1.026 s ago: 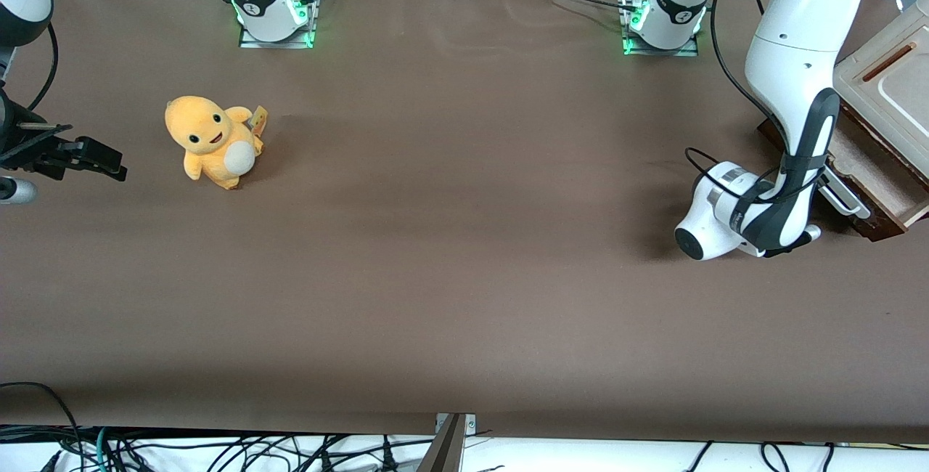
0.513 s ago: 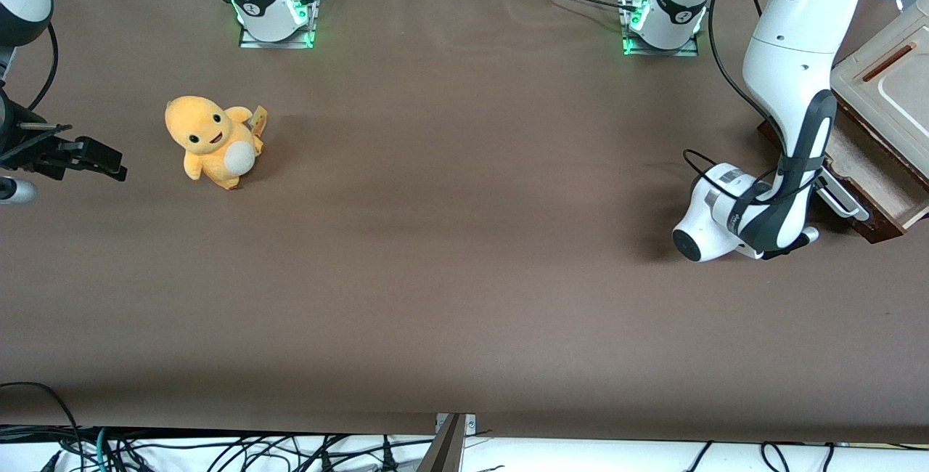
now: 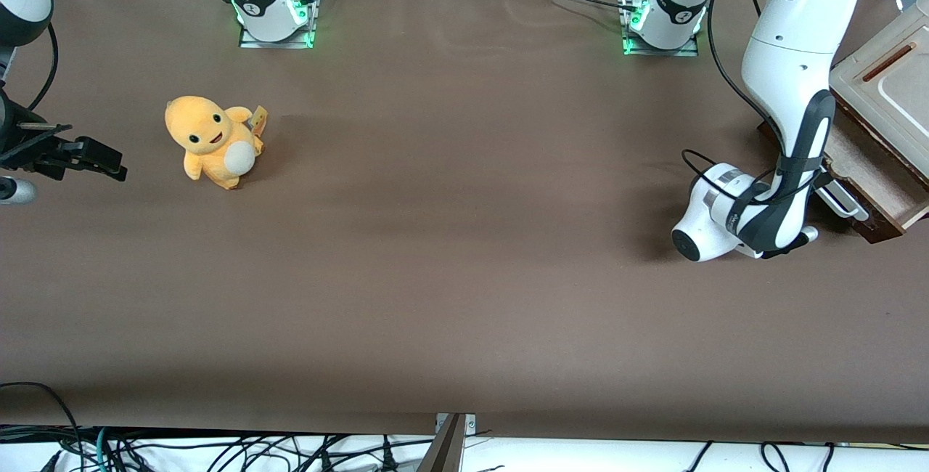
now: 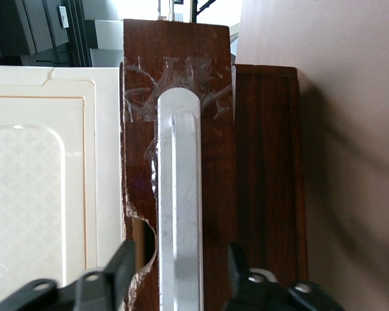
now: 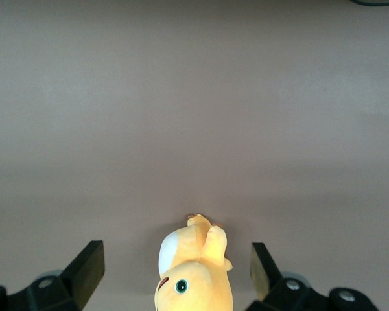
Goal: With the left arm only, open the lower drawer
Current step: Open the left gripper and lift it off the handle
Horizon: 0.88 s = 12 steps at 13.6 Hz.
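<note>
The lower drawer [image 3: 874, 180] stands partly pulled out at the working arm's end of the table, its pale inside showing. Its dark brown front [image 4: 214, 162] carries a long silvery bar handle [image 4: 178, 194], seen in the front view as the handle [image 3: 843, 201]. The left arm [image 3: 791, 58] reaches down in front of the drawer, its wrist low over the table. My gripper [image 4: 179, 259] is open and straddles the handle. One finger [image 4: 120, 265] is on each side, with a gap between each finger and the bar.
A cream panel with a brown slot [image 3: 882, 72] lies above the drawer on the cabinet. A yellow plush toy [image 3: 213, 140] sits toward the parked arm's end of the table. Two white arm bases with green lights [image 3: 274, 7] stand along the edge farthest from the front camera.
The left arm's wrist has shifted slightly toward the parked arm's end. The cabinet and drawer have moved a little with it.
</note>
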Motion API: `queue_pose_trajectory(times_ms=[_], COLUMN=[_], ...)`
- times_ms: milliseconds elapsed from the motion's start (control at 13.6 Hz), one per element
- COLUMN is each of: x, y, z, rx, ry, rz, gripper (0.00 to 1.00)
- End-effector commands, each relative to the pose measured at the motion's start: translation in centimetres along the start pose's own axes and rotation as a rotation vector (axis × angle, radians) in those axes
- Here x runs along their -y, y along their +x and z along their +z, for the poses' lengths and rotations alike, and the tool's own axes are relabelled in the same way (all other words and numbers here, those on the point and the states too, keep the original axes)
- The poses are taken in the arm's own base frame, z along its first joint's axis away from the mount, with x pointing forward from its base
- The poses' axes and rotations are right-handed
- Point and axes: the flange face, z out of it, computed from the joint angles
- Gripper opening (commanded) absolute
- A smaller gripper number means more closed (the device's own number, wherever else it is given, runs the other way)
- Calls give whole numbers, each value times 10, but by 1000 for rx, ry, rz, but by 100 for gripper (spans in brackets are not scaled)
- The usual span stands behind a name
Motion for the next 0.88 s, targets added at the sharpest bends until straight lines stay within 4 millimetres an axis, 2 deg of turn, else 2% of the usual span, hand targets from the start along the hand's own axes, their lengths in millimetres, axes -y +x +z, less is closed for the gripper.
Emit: queue_pose_trajectory(times_ms=[0,147,366,660,806], x=[4,7,16,49,68], y=[2,2,4,-1,-1], z=[-7,-8,-22,-52,-74], rx=[24,47,82,126,128], ry=[-2,-24,-83,-161,-231], rz=[1,9,-1,-31,-8], gripper=[100,100,100,100,100])
